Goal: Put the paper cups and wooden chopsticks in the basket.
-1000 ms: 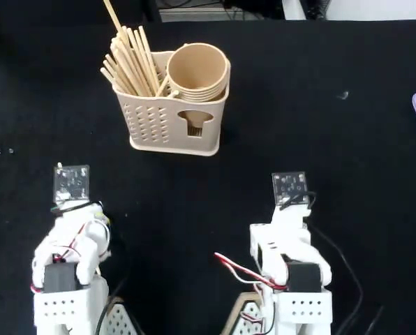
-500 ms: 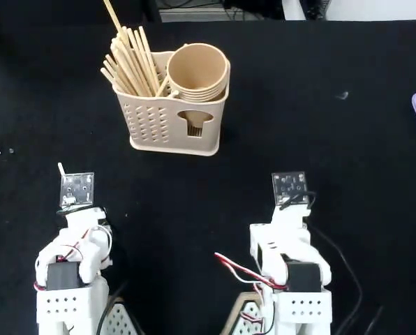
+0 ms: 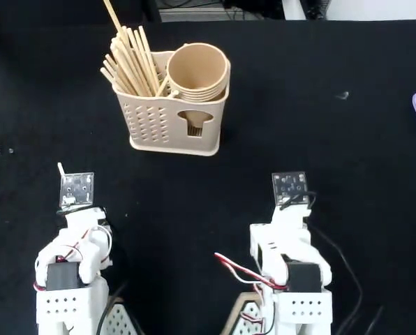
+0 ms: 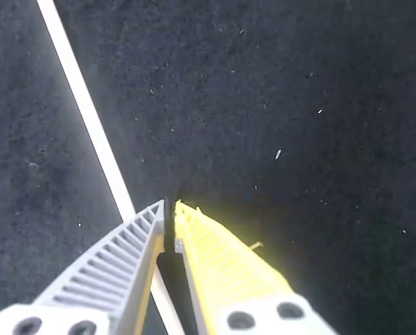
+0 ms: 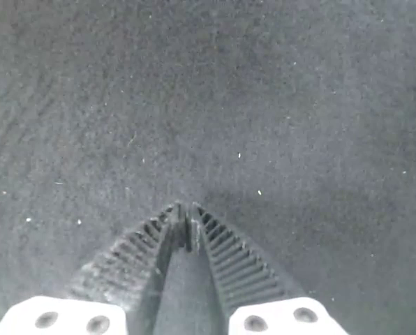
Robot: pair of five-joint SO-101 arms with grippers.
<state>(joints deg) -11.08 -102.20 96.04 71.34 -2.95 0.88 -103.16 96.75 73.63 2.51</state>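
From above, the basket (image 3: pixel 173 125) stood toward the far side of the black counter (image 3: pixel 320 153). It held the wooden chopsticks (image 3: pixel 130 63) in one compartment and the stacked paper cups (image 3: pixel 197 70) in the next. In the left wrist view, the left gripper (image 4: pixel 169 206) had its fingers clenched tip to tip, with a pale strip (image 4: pixel 82 105) running beneath them. In the right wrist view, the right gripper (image 5: pixel 186 208) was likewise pinched together above the counter.

Robotics lab bench, by the look of it: table (image 3: pixel 347 209) covered w/ black cloth, left arm (image 3: pixel 72 269) & right arm (image 3: pixel 290 262) are small white plastic hobby-type units at the near edge, w/ exposed motors & loose red/white wires (image 3: pixel 237 271); cables (image 3: pixel 194 10) run along the far edge.
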